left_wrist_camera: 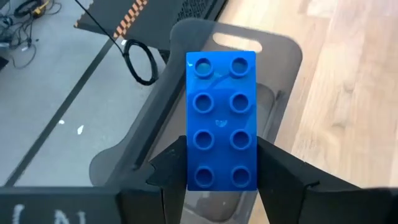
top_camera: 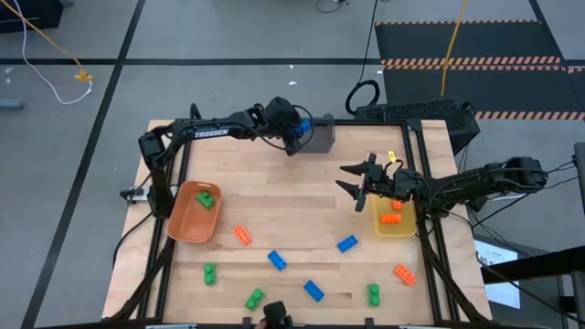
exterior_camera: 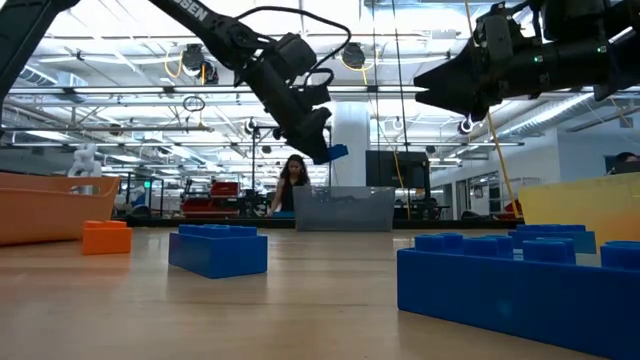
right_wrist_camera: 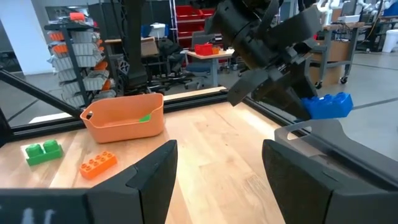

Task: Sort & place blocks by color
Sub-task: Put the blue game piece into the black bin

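Blue block [left_wrist_camera: 221,124] (base hidden) between left pincer [left_wrist_camera: 221,177] fingers.

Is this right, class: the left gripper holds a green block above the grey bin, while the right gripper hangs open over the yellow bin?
Not quite: the block in the left gripper is blue, as the left wrist view shows. It is above the grey bin, and the right gripper hangs open by the yellow bin.

An orange bin [top_camera: 190,217] sits at the wooden table's [top_camera: 292,206] left, a yellow bin [top_camera: 395,222] at its right, and a grey bin [top_camera: 320,137] at the far edge. A person [exterior_camera: 294,184] stands in the room beyond the table.
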Robot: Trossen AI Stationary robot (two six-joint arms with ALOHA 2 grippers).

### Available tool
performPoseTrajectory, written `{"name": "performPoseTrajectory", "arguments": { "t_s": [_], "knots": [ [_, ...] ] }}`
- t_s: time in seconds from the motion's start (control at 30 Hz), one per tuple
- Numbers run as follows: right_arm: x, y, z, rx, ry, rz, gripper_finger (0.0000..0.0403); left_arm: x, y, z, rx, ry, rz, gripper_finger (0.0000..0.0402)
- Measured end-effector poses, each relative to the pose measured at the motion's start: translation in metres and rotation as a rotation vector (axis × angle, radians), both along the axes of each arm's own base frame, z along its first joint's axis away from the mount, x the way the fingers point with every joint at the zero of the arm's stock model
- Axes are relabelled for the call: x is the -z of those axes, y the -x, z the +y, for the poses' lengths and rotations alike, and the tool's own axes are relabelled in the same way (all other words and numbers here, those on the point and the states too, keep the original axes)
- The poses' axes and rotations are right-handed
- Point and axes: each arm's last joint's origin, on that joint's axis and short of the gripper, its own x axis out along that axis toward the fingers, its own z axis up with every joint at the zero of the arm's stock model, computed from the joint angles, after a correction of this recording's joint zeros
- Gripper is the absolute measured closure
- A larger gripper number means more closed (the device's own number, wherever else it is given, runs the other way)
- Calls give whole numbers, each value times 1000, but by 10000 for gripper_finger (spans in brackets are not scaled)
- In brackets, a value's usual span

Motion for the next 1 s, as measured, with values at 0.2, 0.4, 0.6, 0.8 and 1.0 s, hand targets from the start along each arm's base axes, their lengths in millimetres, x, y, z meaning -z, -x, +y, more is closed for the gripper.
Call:
{"name": "performPoseTrajectory", "arguments": {
  "t_s": [0.2, 0.4, 0.6, 0.8, 1.0],
  "knots": [
    [0, 0, 0, 0, 1, 4, 177, 1, 1, 0, -24, 20, 4, 163],
    [0, 0, 0, 0, 1, 3, 177, 1, 1, 0, -27, 26, 1, 104],
    [0, 0, 0, 0, 1, 3, 177, 1, -1, -4, -23, 34, -3, 92],
    [1, 0, 0, 0, 3, 11, 177, 0, -10, -19, -23, 65, -45, 113],
    [5, 0, 0, -2, 19, 54, 177, -5, -32, -59, 70, 55, -134, 136]
  ]
}}
